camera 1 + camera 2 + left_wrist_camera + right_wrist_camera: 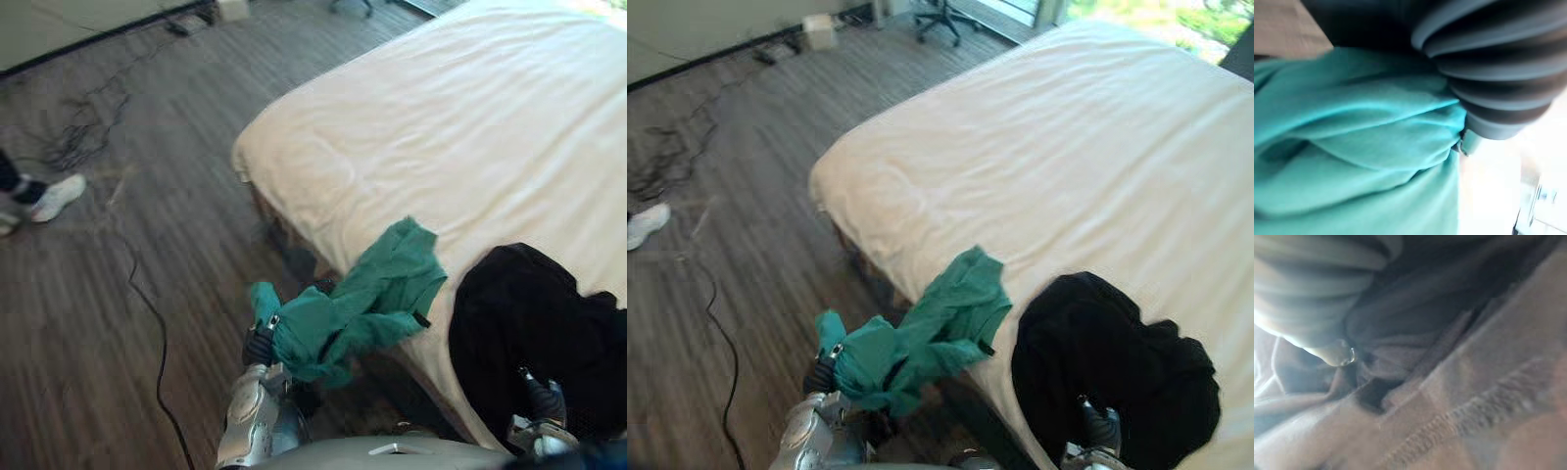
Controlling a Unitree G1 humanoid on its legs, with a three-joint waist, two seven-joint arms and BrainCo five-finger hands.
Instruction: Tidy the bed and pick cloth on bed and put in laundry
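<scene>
Cloths on bed (441, 127) edge
Green cloth (362, 299), 6 o'clock, hanging off edge over left hand (258, 345); black cloth (529, 313), 4 o'clock, covering right hand (537, 397); left hand grips green cloth; right hand's grip: cannot tell.

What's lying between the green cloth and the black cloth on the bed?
Only bare white bedsheet separates green cloth from black cloth, in both eye views.

I count one bed (1097, 147), two cloths in all, one green cloth (940, 313), one black cloth (1107, 362), one office chair (942, 18), one pale box (820, 30), at least one white shoe (57, 196).
</scene>
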